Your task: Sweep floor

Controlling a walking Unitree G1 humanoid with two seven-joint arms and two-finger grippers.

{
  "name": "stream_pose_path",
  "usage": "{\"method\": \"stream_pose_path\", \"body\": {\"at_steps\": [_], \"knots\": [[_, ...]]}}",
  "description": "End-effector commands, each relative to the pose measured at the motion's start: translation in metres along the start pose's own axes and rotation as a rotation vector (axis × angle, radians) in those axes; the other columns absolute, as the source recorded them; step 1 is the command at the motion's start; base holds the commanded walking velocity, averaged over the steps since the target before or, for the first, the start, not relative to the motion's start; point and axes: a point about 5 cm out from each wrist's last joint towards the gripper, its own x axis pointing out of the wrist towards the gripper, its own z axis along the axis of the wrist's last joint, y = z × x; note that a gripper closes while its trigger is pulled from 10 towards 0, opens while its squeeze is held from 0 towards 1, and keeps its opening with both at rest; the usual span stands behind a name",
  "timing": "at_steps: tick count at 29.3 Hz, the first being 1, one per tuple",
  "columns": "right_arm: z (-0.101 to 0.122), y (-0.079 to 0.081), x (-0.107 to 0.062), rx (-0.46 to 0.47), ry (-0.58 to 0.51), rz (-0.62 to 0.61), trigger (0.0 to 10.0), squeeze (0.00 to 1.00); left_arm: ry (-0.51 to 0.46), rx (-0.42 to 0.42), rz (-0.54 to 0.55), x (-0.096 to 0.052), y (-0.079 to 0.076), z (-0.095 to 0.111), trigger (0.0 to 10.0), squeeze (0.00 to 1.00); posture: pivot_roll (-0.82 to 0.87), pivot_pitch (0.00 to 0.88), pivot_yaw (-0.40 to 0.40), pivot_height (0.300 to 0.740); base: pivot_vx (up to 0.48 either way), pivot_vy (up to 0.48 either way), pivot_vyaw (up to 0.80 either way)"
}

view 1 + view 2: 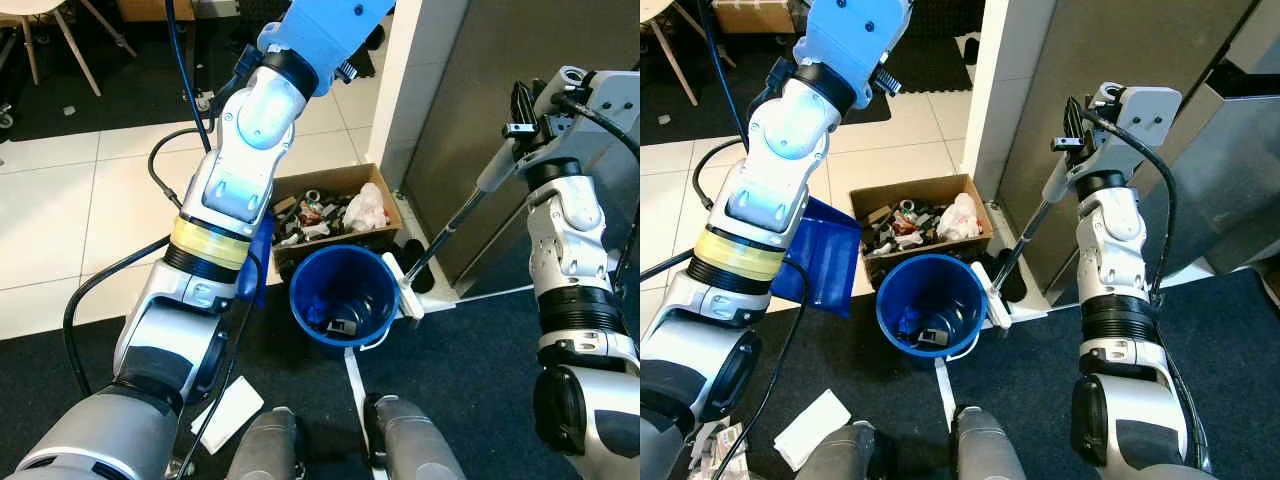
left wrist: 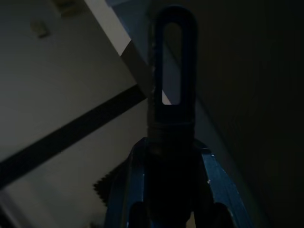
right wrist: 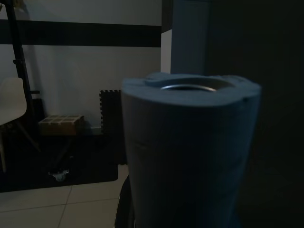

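Left arm raised, bent at elbow, left gripper (image 2: pixel 173 216) clamped on dustpan (image 1: pixel 818 255) hanging beside bucket (image 1: pixel 932 305); right arm upright, right gripper (image 1: pixel 1077 130) closed on broom (image 1: pixel 1025 240) handle, head at bucket rim.

Head views bright and sharp; both wrist views dim, murky.
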Motion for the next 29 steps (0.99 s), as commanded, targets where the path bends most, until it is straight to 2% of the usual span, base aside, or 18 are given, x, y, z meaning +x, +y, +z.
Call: {"method": "stream_pose_path", "body": {"at_steps": [1, 4, 5, 6, 8, 11, 14, 22, 29], "knots": [[0.010, 0.000, 0.004, 0.007, -0.051, 0.002, 10.0, 0.00, -0.038, -0.138, 0.028, 0.001, 0.003, 0.011, 10.0, 0.00, 0.03, 0.000, -0.052, 0.740, 0.000, 0.000, 0.00], [0.010, 0.000, 0.004, 0.008, -0.053, 0.000, 10.0, 0.00, -0.036, -0.289, 0.097, 0.000, 0.017, 0.012, 10.0, 0.00, 0.02, 0.000, -0.049, 0.740, 0.000, 0.000, 0.00], [0.010, -0.001, 0.004, 0.008, -0.051, -0.002, 10.0, 0.00, -0.046, -0.446, 0.149, 0.000, 0.031, 0.016, 10.0, 0.00, 0.02, 0.000, -0.050, 0.740, 0.000, 0.000, 0.00], [0.010, -0.001, 0.004, 0.008, -0.051, -0.002, 10.0, 0.00, -0.046, -0.446, 0.149, 0.000, 0.031, 0.016, 10.0, 0.00, 0.02, 0.000, -0.050, 0.740, 0.000, 0.000, 0.00], [0.009, -0.001, 0.003, 0.009, -0.049, -0.003, 10.0, 0.00, -0.059, -0.551, 0.167, -0.001, 0.039, 0.020, 10.0, 0.00, 0.03, 0.000, -0.052, 0.740, 0.000, 0.000, 0.00], [0.009, -0.001, 0.004, 0.011, -0.046, -0.002, 10.0, 0.00, -0.079, -0.653, 0.142, -0.002, 0.047, 0.026, 10.0, 0.00, 0.03, 0.000, -0.052, 0.740, 0.000, 0.000, 0.00], [0.008, 0.001, 0.005, 0.016, -0.044, 0.002, 10.0, 0.00, -0.044, -0.725, 0.105, -0.008, 0.042, 0.022, 10.0, 0.00, 0.03, 0.000, -0.052, 0.740, 0.000, 0.000, 0.00], [0.007, 0.001, 0.004, 0.019, -0.041, 0.000, 10.0, 0.00, 0.066, -0.731, 0.127, -0.023, 0.030, 0.002, 10.0, 0.00, 0.03, 0.000, -0.055, 0.740, 0.000, 0.000, 0.00], [0.004, 0.000, 0.003, 0.019, -0.031, -0.008, 10.0, 0.00, 0.170, -0.648, 0.167, -0.036, 0.029, -0.014, 10.0, 0.00, 0.03, 0.000, -0.053, 0.740, 0.000, 0.000, 0.00]]}}
